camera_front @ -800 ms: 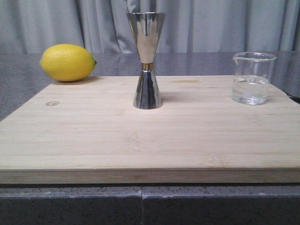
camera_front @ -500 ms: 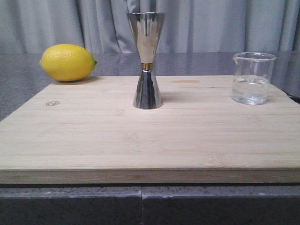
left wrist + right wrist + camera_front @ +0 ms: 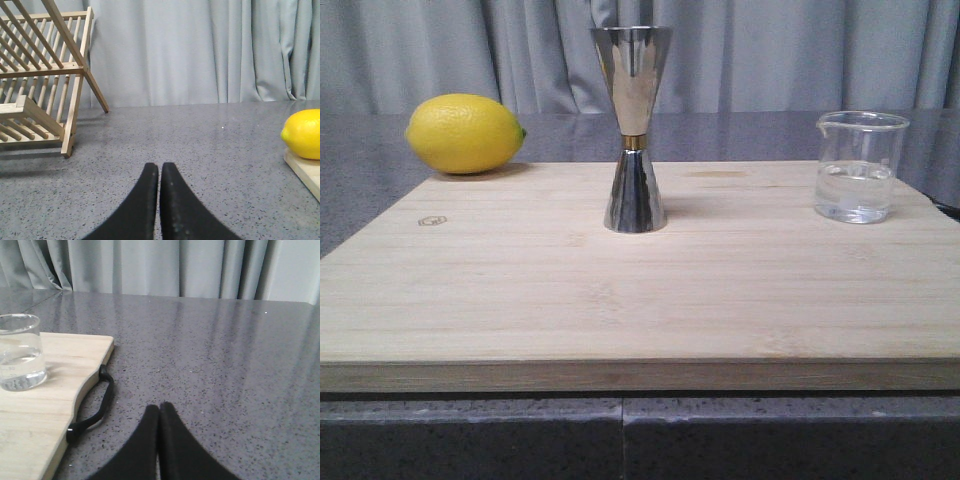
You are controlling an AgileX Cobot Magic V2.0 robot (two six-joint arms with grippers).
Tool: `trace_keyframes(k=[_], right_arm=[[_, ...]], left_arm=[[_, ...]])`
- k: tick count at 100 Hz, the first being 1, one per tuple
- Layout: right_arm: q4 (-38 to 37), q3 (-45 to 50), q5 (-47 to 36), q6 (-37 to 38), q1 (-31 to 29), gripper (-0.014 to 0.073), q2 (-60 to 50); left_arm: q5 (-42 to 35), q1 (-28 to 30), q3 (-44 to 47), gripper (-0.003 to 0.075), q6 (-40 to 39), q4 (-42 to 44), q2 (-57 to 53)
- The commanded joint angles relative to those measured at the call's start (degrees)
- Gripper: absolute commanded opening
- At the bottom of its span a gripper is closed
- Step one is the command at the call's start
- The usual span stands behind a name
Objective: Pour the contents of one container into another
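Note:
A small clear glass beaker (image 3: 860, 166) holding some clear liquid stands at the far right of the wooden board (image 3: 640, 300); the right wrist view also has the beaker (image 3: 20, 352). The tall steel jigger (image 3: 634, 130) with a gold band at its waist stands upright mid-board. My left gripper (image 3: 159, 167) is shut and empty above the grey counter, left of the board. Shut and empty too, my right gripper (image 3: 159, 408) hovers over the counter to the right of the board, apart from the beaker. Neither gripper shows in the front view.
A yellow lemon (image 3: 465, 133) lies at the board's back left corner. A wooden dish rack (image 3: 40, 80) stands on the counter left of the left gripper. A black handle (image 3: 95, 407) sticks out from the board's right edge. Grey curtains hang behind.

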Motion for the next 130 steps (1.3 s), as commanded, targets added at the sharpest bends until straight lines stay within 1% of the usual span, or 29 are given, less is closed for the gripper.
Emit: trace_keyframes(k=[1, 63, 72, 130], right_arm=[[-0.4, 0.7, -4.6, -0.1, -0.1, -0.0071, 1.1], [-0.4, 0.7, -4.6, -0.1, -0.1, -0.0071, 1.1], [-2.3, 0.7, -4.3, -0.1, -0.1, -0.0072, 1.1], [-2.2, 0.7, -4.1, -0.1, -0.1, -0.0071, 1.1]], left_arm=[[-4.6, -0.3, 1.6, -0.0019, -0.4, -0.4, 0.8], [-4.6, -0.3, 1.6, -0.0019, -0.4, -0.4, 0.8], [-4.6, -0.3, 1.6, -0.0019, -0.4, -0.4, 0.8], [-4.7, -0.3, 1.6, -0.0019, -0.4, -0.4, 0.8]])
